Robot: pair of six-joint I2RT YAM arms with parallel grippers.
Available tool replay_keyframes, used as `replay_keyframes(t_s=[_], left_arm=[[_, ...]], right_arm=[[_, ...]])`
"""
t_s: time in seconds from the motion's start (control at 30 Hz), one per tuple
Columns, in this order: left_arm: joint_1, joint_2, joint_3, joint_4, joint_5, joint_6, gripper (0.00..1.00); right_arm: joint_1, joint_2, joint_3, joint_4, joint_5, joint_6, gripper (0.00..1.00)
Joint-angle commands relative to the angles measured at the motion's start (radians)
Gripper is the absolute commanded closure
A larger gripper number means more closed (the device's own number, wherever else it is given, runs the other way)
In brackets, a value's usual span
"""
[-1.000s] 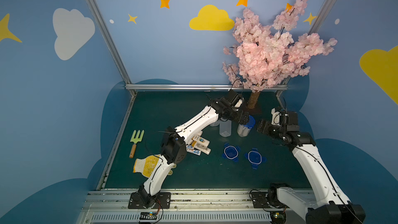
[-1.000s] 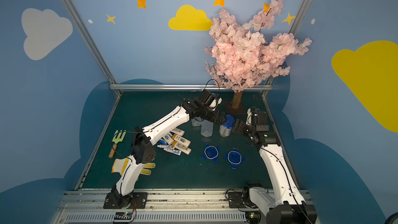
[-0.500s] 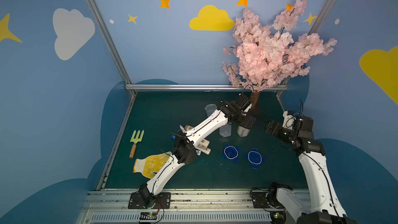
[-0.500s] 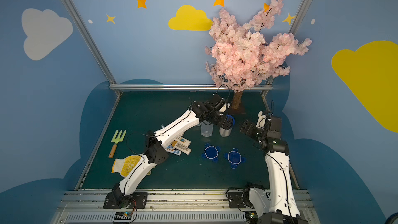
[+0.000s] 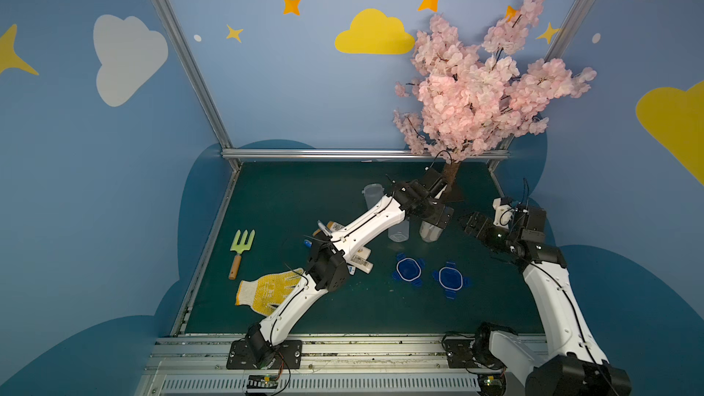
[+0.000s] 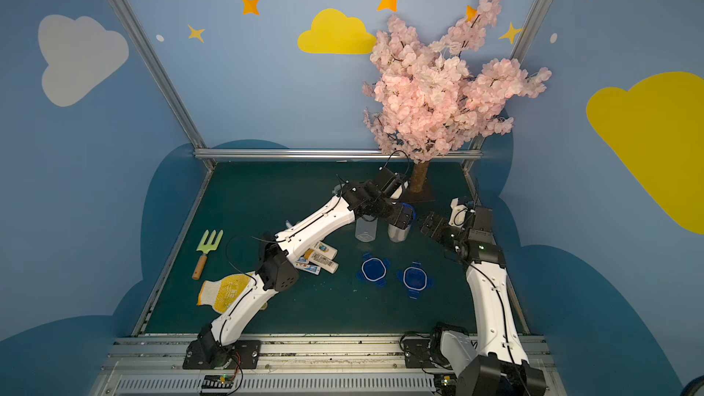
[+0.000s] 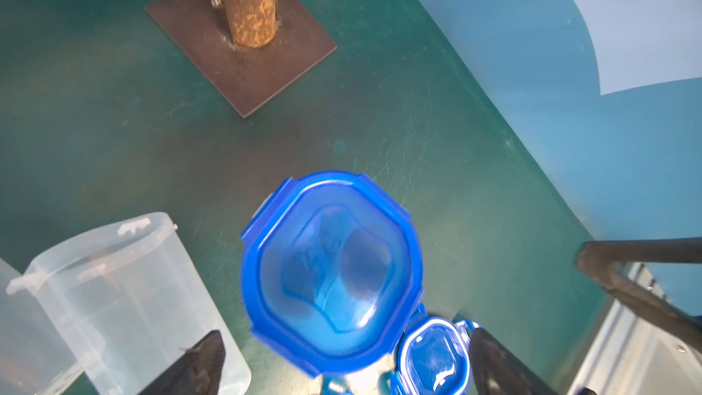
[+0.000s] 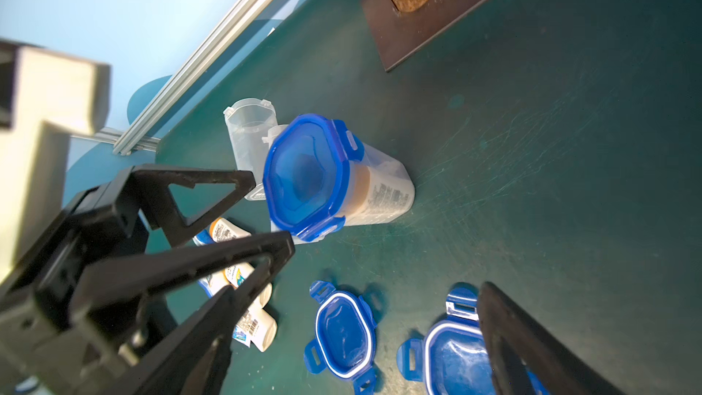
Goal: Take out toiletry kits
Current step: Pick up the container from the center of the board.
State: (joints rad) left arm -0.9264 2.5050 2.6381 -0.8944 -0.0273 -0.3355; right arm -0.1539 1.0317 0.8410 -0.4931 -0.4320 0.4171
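A clear jar with a blue lid (image 5: 432, 232) (image 6: 398, 231) (image 8: 304, 176) stands upright near the tree trunk, with toiletries (image 8: 380, 193) showing through its wall. My left gripper (image 5: 438, 219) (image 7: 345, 336) is open just over that lid (image 7: 330, 267), a finger on each side of it and not closing on it. My right gripper (image 5: 466, 222) (image 8: 353, 298) is open and empty, a short way to the right of the jar. Loose toiletry kits (image 5: 358, 259) (image 6: 320, 257) (image 8: 243, 298) lie in a pile on the mat, partly under my left arm.
Two empty clear jars (image 5: 398, 230) (image 5: 372, 194) stand left of the lidded one. Two blue lids (image 5: 408, 269) (image 5: 450, 279) lie in front. The blossom tree's trunk (image 5: 451, 173) rises behind the jars. A garden fork (image 5: 240, 249) and a glove (image 5: 266, 291) lie at the left.
My left arm has swung right, from over the empty jars to over the lidded jar. My right gripper has pulled back to the right, away from that jar.
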Motion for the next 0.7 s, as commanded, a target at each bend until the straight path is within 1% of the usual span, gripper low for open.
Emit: replay_keyframes(t_s=[0.0,0.13,0.23,0.37,0.67], left_arm=[[-0.044,0.029,-0.010,0.039,-0.119,0.049,0.01],[-0.078,0.047,-0.015,0.073,-0.210,0.080,0.01],[-0.084,0.064,-0.012,0.084,-0.258,0.078,0.01],[-0.084,0.071,-0.012,0.087,-0.326,0.067,0.01],[-0.082,0.082,-0.012,0.136,-0.375,0.076,0.00]], right_arm=[[-0.006,0.016,0.016,0.035,-0.011,0.039,0.03],[-0.021,-0.018,0.027,0.032,0.024,0.047,0.03],[-0.030,-0.065,0.004,0.060,0.043,0.032,0.03],[-0.042,-0.096,-0.003,0.048,0.049,0.022,0.03],[-0.047,-0.090,-0.020,0.060,0.011,0.026,0.03]])
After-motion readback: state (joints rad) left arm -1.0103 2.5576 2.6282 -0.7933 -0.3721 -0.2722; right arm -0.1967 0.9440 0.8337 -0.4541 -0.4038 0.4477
